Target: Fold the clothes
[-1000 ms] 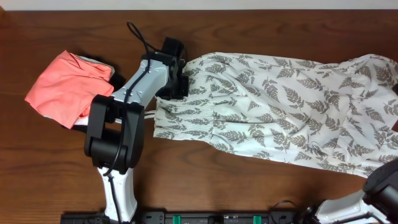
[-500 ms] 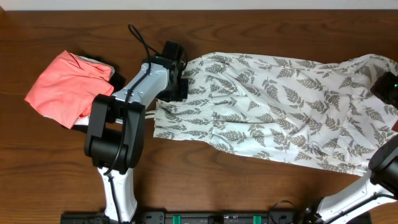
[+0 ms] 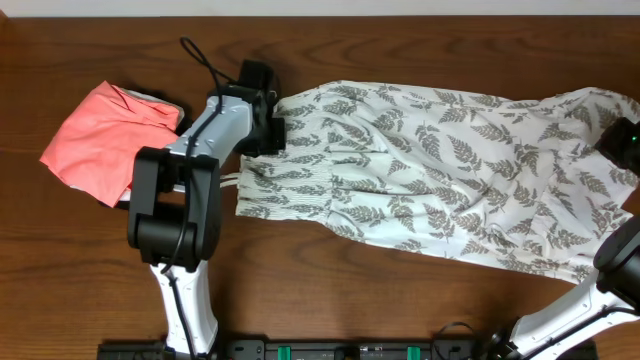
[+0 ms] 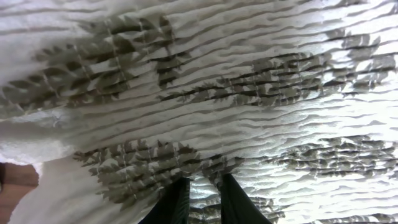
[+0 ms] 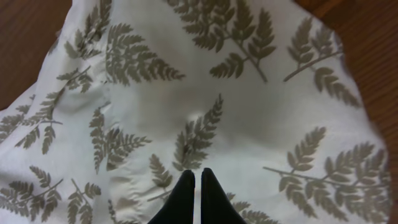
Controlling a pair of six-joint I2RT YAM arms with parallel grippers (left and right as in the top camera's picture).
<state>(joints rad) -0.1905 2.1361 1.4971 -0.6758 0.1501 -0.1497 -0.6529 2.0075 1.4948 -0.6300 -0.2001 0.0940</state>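
The clothes, a long white dress [image 3: 440, 170] with grey-green fern print, lie spread across the table from the middle to the right edge. My left gripper [image 3: 268, 135] is at the dress's gathered top end on the left. In the left wrist view the left gripper [image 4: 204, 190] is part open on the ribbed fabric [image 4: 249, 74]. My right gripper [image 3: 622, 143] is over the hem end at the far right. The right wrist view shows the right gripper [image 5: 194, 174] shut, fingers pressed together above the flat printed cloth [image 5: 249, 112], with nothing seen between them.
A coral-pink folded garment [image 3: 100, 140] lies at the left, with a dark piece [image 3: 178, 118] at its right edge next to the left arm. Brown wooden table [image 3: 330, 290] shows in front of the dress. Thin white straps [image 3: 230, 180] stick out by the bodice.
My left gripper has pulled the dress's top end to the left and slightly back, shifting the fabric. The right arm has come in over the right end of the dress.
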